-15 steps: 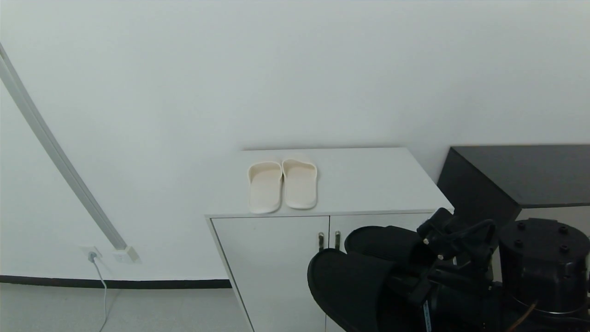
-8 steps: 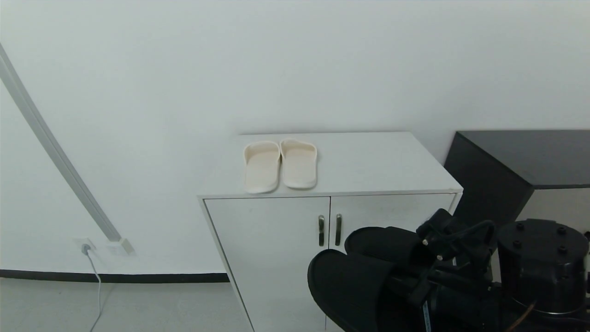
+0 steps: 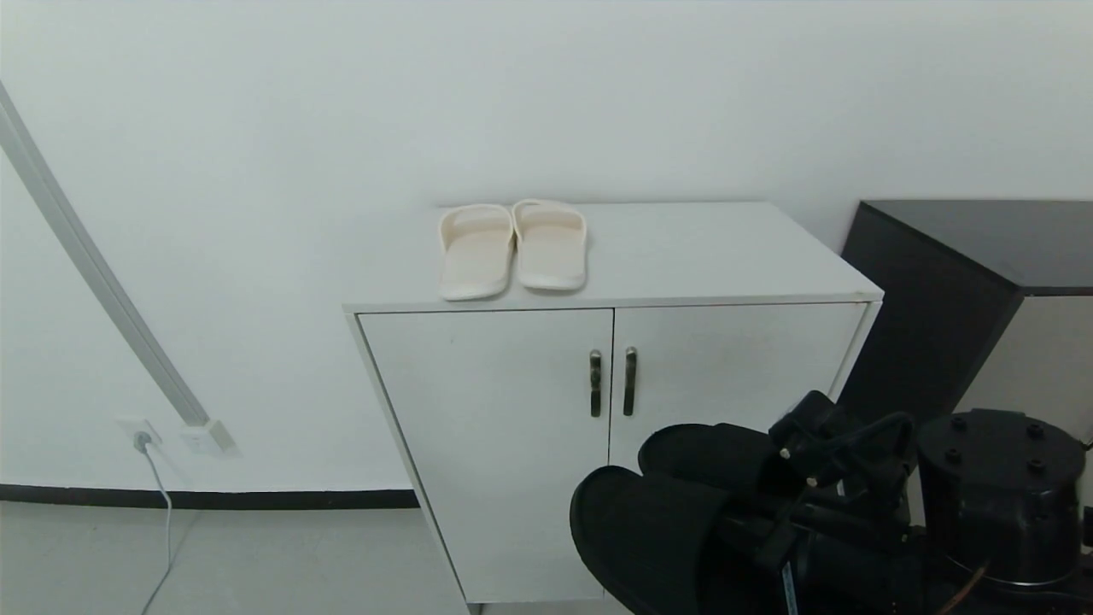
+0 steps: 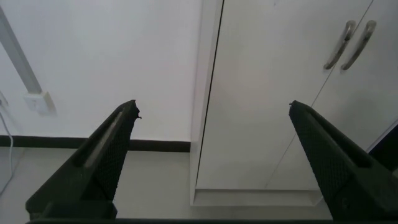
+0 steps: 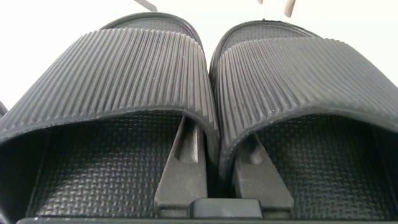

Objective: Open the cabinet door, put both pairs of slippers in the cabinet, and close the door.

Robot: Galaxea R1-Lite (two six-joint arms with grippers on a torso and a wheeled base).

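Note:
A white cabinet (image 3: 726, 256) stands against the wall with both doors shut. Its two dark handles (image 3: 595, 383) meet at the middle, and the handles (image 4: 351, 45) are also in the left wrist view. A cream pair of slippers (image 3: 512, 248) lies side by side on the cabinet top, left of middle. Low in front of the right door, my right gripper (image 3: 773, 512) is shut on a black pair of slippers (image 3: 657, 512). In the right wrist view its fingers (image 5: 186, 168) pinch the inner walls of the two black slippers (image 5: 149, 68) together. My left gripper (image 4: 212, 106) is open, facing the cabinet's lower left corner.
A black cabinet (image 3: 956, 282) stands close against the white cabinet's right side. On the wall to the left run a slanted cable duct (image 3: 85, 256) and a socket with a hanging cord (image 3: 141, 440). Bare floor (image 3: 213, 555) lies left of the cabinet.
The whole head picture has shifted, so the camera moved: the cabinet now sits higher in view and more of its doors shows. The right gripper still holds the black slippers in the same spot.

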